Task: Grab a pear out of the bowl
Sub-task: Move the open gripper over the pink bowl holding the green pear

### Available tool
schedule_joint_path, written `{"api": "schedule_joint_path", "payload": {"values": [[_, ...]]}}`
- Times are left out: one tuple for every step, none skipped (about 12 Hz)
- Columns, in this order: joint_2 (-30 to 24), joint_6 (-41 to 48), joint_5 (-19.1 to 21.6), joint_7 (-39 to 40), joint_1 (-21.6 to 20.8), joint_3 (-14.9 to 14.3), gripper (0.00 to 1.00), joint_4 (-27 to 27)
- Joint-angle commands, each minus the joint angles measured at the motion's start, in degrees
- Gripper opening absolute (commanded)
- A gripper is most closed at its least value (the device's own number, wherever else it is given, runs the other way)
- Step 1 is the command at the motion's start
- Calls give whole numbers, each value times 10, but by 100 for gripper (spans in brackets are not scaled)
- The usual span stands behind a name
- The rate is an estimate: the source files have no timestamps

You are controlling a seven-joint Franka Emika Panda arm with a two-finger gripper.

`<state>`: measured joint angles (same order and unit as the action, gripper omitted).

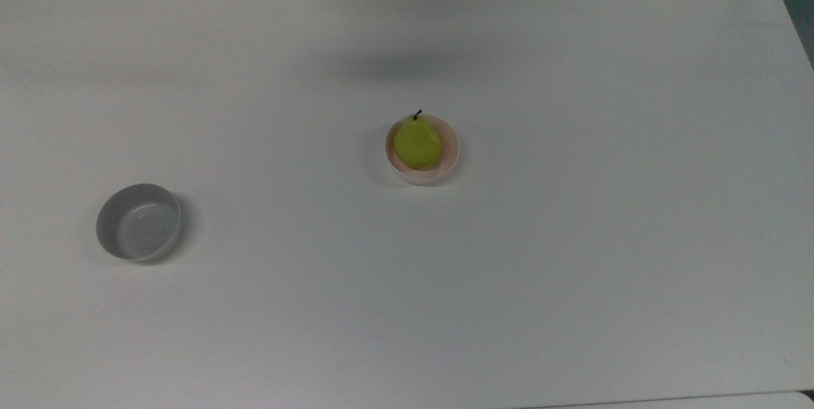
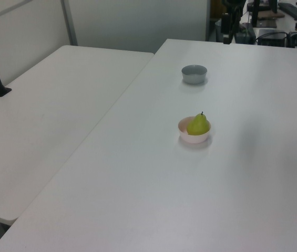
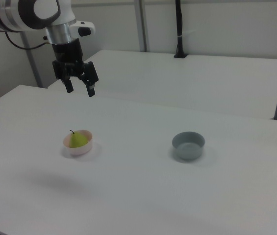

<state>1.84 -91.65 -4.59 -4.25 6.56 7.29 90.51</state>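
One pear (image 1: 418,142) sits in the pink bowl (image 1: 449,156), mid-table; my claw (image 3: 79,88) hangs spread above, ready to descend.

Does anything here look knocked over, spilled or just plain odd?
Nothing stands out. The pear sits in the pink bowl, stem up, the grey bowl stands upright apart from it, and the gripper hangs above the table with its fingers open.
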Motion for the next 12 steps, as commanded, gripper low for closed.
{"api": "schedule_joint_path", "payload": {"values": [[-10, 17, 12, 11, -6, -4, 100, 3], [-10, 17, 12, 11, -6, -4, 100, 3], [-10, 17, 12, 11, -6, -3, 100, 3], [-10, 17, 12, 11, -6, -3, 100, 4], [-10, 17, 12, 11, -6, -3, 100, 4], [-10, 17, 12, 11, -6, -3, 100, 4], [-10, 17, 12, 10, -6, -3, 100, 4], [-10, 17, 12, 9, -6, -3, 100, 4], [-10, 17, 12, 8, -6, -3, 100, 4], [-10, 12, 12, 8, -6, -3, 100, 4], [-10, 9, 12, 9, -6, -3, 100, 4], [-8, 9, 12, 9, -6, -3, 100, 4]]}}
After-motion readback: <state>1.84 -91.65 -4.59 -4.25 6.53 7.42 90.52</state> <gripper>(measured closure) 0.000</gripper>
